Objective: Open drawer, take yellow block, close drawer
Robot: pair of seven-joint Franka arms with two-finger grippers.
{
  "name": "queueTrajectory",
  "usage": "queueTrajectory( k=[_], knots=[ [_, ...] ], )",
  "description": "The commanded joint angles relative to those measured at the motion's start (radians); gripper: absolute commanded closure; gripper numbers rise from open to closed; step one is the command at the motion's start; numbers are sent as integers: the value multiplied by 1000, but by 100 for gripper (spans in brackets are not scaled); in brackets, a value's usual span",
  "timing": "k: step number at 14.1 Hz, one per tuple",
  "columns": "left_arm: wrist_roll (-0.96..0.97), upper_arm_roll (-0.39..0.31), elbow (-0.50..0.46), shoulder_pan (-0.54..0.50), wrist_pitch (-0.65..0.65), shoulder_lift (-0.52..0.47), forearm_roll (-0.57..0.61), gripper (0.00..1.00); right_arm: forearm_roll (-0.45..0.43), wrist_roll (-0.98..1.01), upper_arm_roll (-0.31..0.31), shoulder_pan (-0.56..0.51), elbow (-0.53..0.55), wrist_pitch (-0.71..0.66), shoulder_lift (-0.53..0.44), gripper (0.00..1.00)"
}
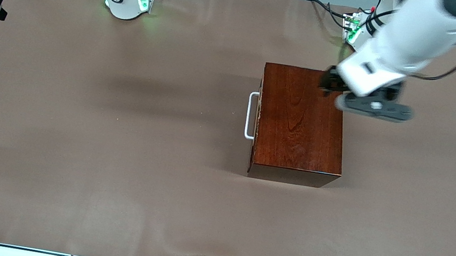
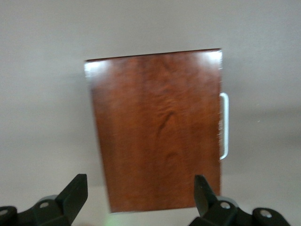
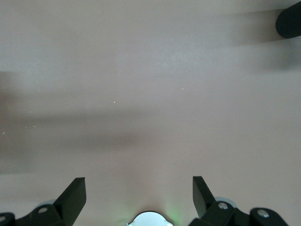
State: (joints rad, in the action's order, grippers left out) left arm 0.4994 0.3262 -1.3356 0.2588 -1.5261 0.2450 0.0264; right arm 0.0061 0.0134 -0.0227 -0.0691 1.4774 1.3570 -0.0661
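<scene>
Hovering with the left gripper [image 1: 330,86] over the dark reddish-brown wooden box [image 1: 301,121], at about one o'clock on its lid in the front view, close to the corner toward the left arm's end of the table [image 1: 113,150]. Reaching in from the left arm's base at the top of that view. Showing black fingers [image 2: 75,189] spread wide apart in the left wrist view, with nothing between them and the glossy lid lying below. Sitting shut, flush with the box: the drawer [image 1: 257,123], with its front facing nine o'clock in the front view, toward the right arm's end of the table. Standing just off that front: the white U-shaped bar handle [image 1: 250,115], untouched. Cannot see the yellow block in any view.

Waiting with the right gripper [image 3: 138,188] above bare brown table, partly cut off at the front view's left edge, near the top. Holding its fingers [image 3: 74,190] wide open too, empty, as seen in the right wrist view. Resting well apart from the box.
</scene>
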Motion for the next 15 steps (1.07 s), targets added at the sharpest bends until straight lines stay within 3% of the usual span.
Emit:
queueTrajectory(
  k=[1,4,9,12,15],
  knots=[
    [127,-13,91,120,-48,114,59,0,-3,7,-17,-26,-12,-7,8,0],
    [255,-48,180,276,-75,248,131,0,-3,5,-17,-24,-12,-4,8,0],
    [402,-304,223,581,-186,387,133,0,-3,7,-17,-23,-12,-6,8,0],
    [427,-326,263,617,-195,473,135,0,-3,7,-17,-24,-12,-6,8,0],
    [442,-360,256,661,-186,496,138,0,-3,7,-17,-24,-12,-9,8,0]
  ],
)
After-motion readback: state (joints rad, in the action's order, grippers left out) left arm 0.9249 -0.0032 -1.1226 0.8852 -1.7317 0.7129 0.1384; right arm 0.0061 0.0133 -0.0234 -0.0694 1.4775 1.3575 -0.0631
